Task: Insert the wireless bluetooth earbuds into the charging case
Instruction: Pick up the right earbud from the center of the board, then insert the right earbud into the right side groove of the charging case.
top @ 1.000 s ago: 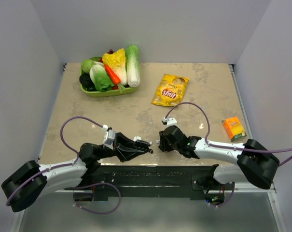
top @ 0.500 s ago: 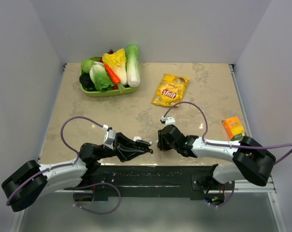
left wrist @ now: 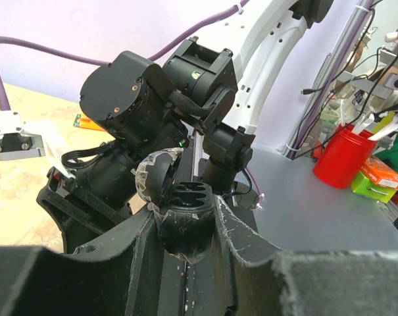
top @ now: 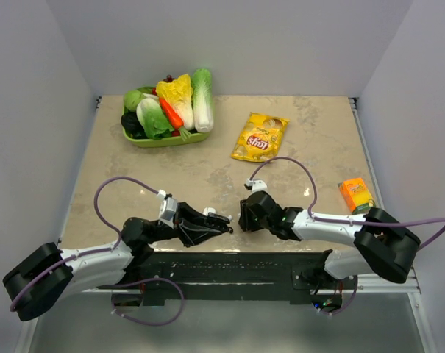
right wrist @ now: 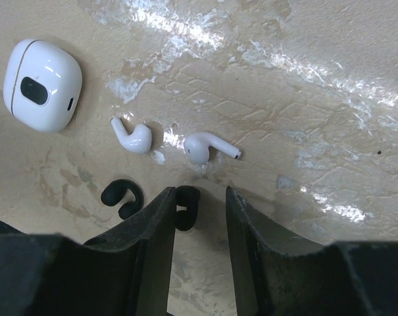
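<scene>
Barely begun: clenched the open dark charging case in the left pincer, wells empty. Straddled one dark earbud, lower centre, with the released right pincer, not yet grasped. Saw another dark earbud and two white earbuds loose on the glossy beige desk, pale walls around.

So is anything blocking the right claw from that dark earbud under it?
Nothing visible. The dark earbud lies on bare table between the right claw's open fingers; the second dark earbud sits just outside one finger.
</scene>
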You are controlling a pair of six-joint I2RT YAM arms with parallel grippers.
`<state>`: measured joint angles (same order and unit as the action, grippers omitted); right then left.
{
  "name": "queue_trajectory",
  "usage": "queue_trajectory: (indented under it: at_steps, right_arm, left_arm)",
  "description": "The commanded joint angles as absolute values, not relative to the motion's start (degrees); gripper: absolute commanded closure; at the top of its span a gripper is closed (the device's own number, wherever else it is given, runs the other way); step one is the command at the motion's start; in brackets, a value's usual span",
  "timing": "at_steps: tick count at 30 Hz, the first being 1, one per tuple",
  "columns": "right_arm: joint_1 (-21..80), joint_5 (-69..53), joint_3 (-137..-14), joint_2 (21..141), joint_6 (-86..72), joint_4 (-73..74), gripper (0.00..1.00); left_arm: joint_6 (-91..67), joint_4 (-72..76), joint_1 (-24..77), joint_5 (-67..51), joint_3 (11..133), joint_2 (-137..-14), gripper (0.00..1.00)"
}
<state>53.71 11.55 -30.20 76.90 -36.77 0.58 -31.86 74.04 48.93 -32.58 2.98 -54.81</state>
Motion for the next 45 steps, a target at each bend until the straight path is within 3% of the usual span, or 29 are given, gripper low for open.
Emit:
queue_trajectory:
  at_steps: [1, 11, 17, 24, 32, 37, 42, 45]
  right_arm:
    - [53.96, 11.16, -28.39, 76.91, -38.76, 0.62, 0.62]
    - [53.96, 10.55, -27.69, 76.64, -39.2, 0.26, 0.75]
    - [54.32, 12.56, -27.59, 68.84, -39.29, 2.27, 1.0]
    - [54.32, 17.66, -38.39, 52.13, -30.51, 18.35, 1.0]
    - [54.32, 3.89, -46.4, 37.81, -19.87, 21.71, 1.0]
    - [54.32, -6.31, -47.81, 31.56, -13.54, 23.11, 1.0]
    - [54.32, -18.07, -47.64, 30.5, -9.76, 22.5, 1.0]
    - [54.32, -18.98, -48.16, 31.2, -8.7, 21.97, 1.0]
  left_arm:
    - [-30.85, 108.63, 49.39, -32.17, 0.0, -54.93, 1.0]
    - [-31.2, 108.63, 49.66, -31.99, 0.0, -55.02, 1.0]
    - [-31.2, 108.63, 49.75, -31.55, 0.0, -55.19, 1.0]
    - [-30.24, 108.63, 49.75, -27.17, -1.06, -55.02, 1.0]
    - [-26.36, 108.72, 46.68, -23.11, 2.19, -54.67, 1.0]
    - [-32.15, 108.72, 40.44, -33.29, 7.54, -57.47, 1.0]
    - [-40.4, 108.72, 40.17, -46.82, 16.59, -63.53, 1.0]
    - [-44.2, 108.72, 40.25, -50.26, 19.59, -67.4, 1.0]
